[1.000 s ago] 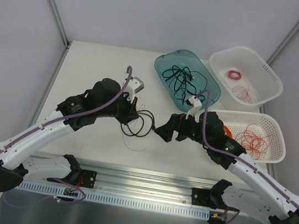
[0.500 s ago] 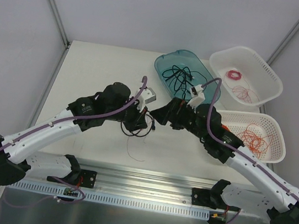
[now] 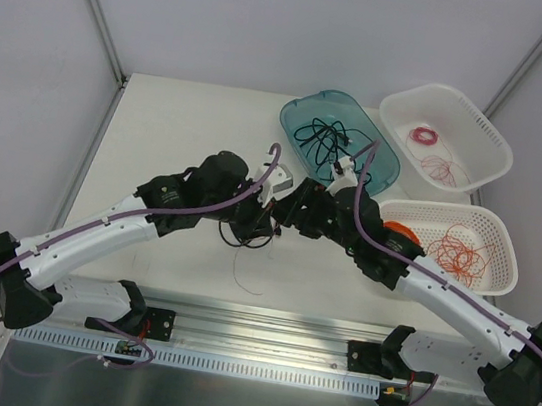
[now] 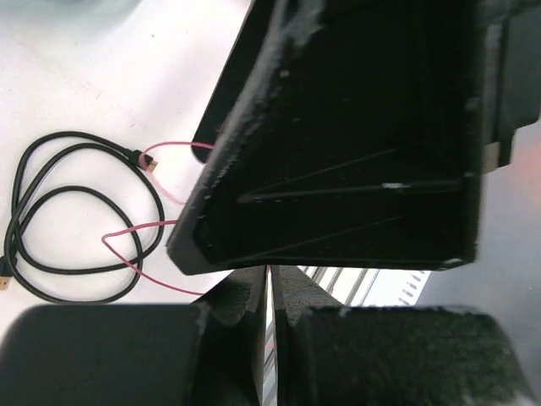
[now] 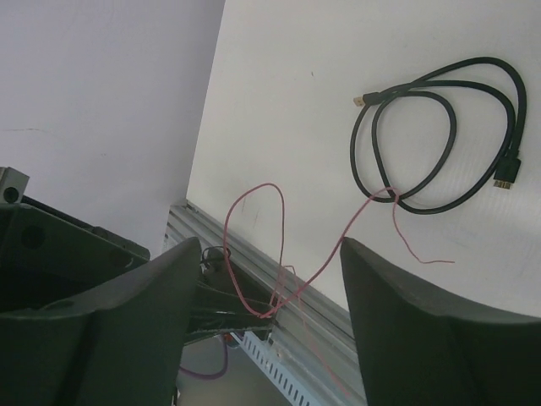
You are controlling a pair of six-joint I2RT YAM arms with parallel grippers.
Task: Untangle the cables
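**While Two Arms Met Mid-Table, a Red Wire Crossed the Black Cord**

Where the two arms met near the middle of the table (image 3: 182, 120), the left gripper (image 4: 269, 283) had its jaws all but closed, with only a slit of light between them. The red wire (image 5: 338, 245) ran right up to their tips. They appeared to pinch it, though the contact itself was hard to make out. Facing it, the right gripper (image 5: 269, 245) stood with its jaws spread wide and the red wire running between them.

Just beside both grippers, the black cord (image 4: 159, 216) lay flat on the table in a couple of loose loops, with a small gold-tipped plug at each end. The red wire crossed the cord at one edge of its loops, a short free end trailing beyond. It arched into a thin loop of its own before reaching the left jaws.

Farther back, a teal tray (image 3: 363, 125) held more black cables (image 3: 323, 138). To its right, the far basket (image 3: 491, 143) held a pink ring coil (image 3: 424, 136) and loose red strands (image 3: 442, 170). The near basket (image 3: 504, 266) held a tangle of red wires (image 3: 461, 255) and an orange coil (image 3: 398, 233).
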